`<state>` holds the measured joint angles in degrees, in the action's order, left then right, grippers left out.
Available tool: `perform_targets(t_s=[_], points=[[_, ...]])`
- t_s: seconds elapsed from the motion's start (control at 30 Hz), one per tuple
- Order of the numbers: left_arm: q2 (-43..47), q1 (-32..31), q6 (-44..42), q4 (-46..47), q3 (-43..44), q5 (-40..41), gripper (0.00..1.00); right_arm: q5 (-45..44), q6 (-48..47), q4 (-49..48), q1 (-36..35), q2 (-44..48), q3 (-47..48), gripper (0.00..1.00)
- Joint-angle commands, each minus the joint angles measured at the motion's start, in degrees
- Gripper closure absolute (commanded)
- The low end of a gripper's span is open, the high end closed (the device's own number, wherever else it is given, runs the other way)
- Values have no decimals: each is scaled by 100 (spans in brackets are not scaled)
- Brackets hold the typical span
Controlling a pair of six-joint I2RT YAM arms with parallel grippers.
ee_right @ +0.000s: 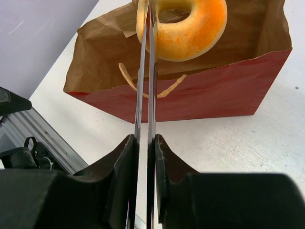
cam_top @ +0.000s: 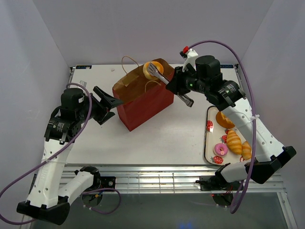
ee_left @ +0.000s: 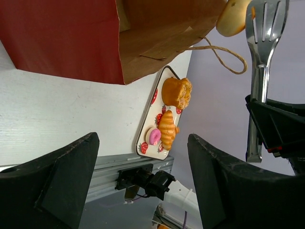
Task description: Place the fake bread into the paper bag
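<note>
The red-brown paper bag [cam_top: 143, 98] stands open at the table's middle. My right gripper [cam_top: 175, 86] is shut on silver tongs [cam_top: 162, 77], which pinch an orange ring-shaped bread [cam_top: 153, 70] just above the bag's open mouth. In the right wrist view my right gripper [ee_right: 145, 143] clamps the tongs [ee_right: 145, 86], with the ring [ee_right: 188, 24] over the bag [ee_right: 190, 90]. My left gripper [cam_top: 116, 107] is open and empty beside the bag's left side; it also shows in the left wrist view [ee_left: 143, 181]. A croissant [cam_top: 233, 142], a pink doughnut [cam_top: 220, 149] and further bread lie on the tray.
The strawberry-print tray [cam_top: 207, 140] lies at the table's right front edge, and shows in the left wrist view [ee_left: 148, 114] with the croissant [ee_left: 167, 129], pink doughnut [ee_left: 153, 136] and a round orange bun [ee_left: 176, 91]. A cord handle [ee_left: 224, 55] hangs out of the bag.
</note>
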<state>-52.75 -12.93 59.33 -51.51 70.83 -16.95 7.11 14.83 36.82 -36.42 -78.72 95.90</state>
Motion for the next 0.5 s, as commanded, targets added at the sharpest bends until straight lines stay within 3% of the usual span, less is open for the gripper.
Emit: perform_targets(t_s=[0.0,0.17,0.47], points=[[19,-8,-343,-149,230,52,15,79,117,-219,21,-3,122,71],[-51,-8,-632,-211,493,43,15,211,274,-271,13,-56,114,62],[-209,-8,-1020,-369,968,16,15,80,407,-298,13,-73,69,57]])
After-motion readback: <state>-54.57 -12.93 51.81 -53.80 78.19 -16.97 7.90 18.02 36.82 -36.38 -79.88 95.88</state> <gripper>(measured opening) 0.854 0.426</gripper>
